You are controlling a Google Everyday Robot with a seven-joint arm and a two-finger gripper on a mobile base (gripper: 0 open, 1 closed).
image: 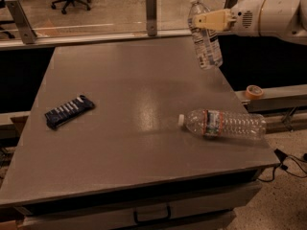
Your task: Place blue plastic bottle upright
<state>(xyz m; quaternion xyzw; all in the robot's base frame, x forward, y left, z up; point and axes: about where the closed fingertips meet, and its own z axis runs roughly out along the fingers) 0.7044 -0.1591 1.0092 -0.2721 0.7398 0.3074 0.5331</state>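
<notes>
Tan gripper (205,20) grips the blue plastic bottle (206,42) just below its cap, slightly tilted above the table's (120,147) far right edge; straighten it and lower until the base sits flat, then release.

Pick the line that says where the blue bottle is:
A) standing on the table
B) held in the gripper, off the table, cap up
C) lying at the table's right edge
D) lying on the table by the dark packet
B: the gripper is shut on the blue bottle near its neck, holding it in the air over the far right of the table, cap up and slightly tilted; the bottle lying down is the ribbed bottle.
</notes>
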